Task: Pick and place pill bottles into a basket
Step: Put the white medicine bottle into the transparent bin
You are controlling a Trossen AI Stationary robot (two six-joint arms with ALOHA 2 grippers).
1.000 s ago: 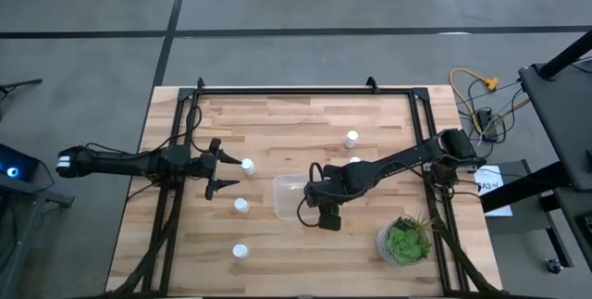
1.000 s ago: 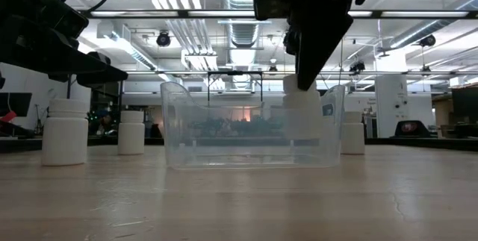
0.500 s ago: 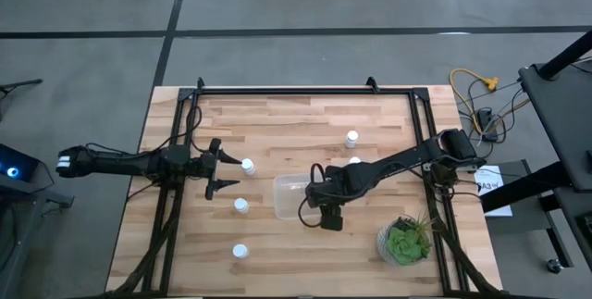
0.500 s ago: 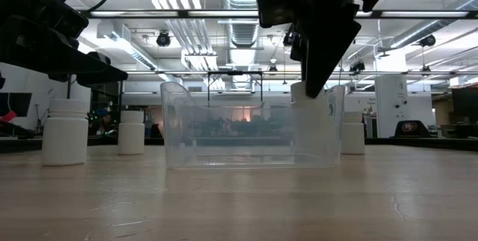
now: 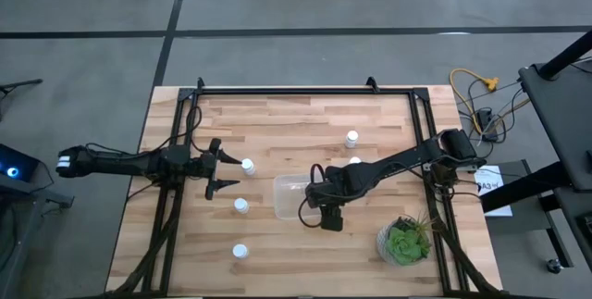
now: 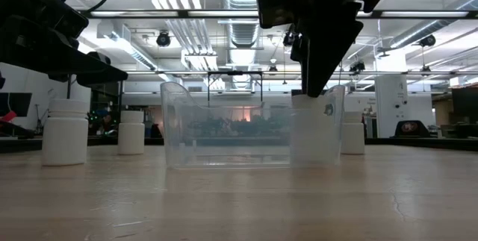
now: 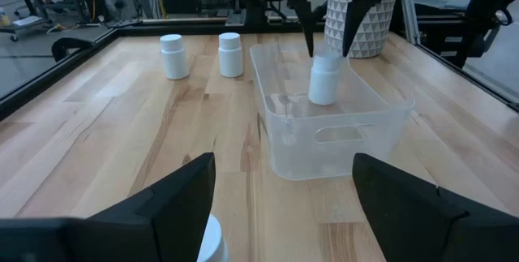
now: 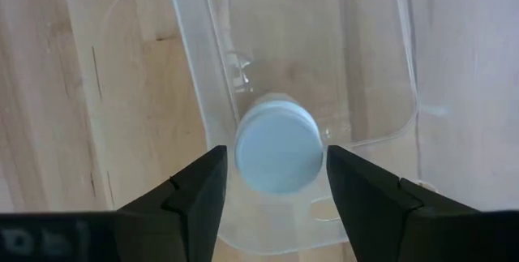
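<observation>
My right gripper (image 8: 276, 189) hangs open over the near right part of the clear basket (image 5: 287, 197), fingers pointing down. A white pill bottle (image 7: 324, 79) stands upright on the basket's floor right under it; its cap (image 8: 276, 143) sits between the two fingers with a thin gap on each side. My left gripper (image 5: 225, 168) is open at the table's left, just short of a second bottle (image 5: 247, 164), whose cap shows low between its fingers (image 7: 212, 246). Other bottles stand on the table (image 5: 240, 205), (image 5: 240, 252), (image 5: 351, 138).
One more bottle (image 5: 355, 161) stands partly behind my right arm. A green potted plant (image 5: 404, 242) stands at the near right corner. A black frame (image 5: 277, 91) runs along the far and side edges. Bare wood lies between the basket and the left bottles.
The bottle under my right gripper has gone down from rim height into the basket and now stands on its floor, while the gripper has moved a little to the right in the low view and then stayed at its height above it.
</observation>
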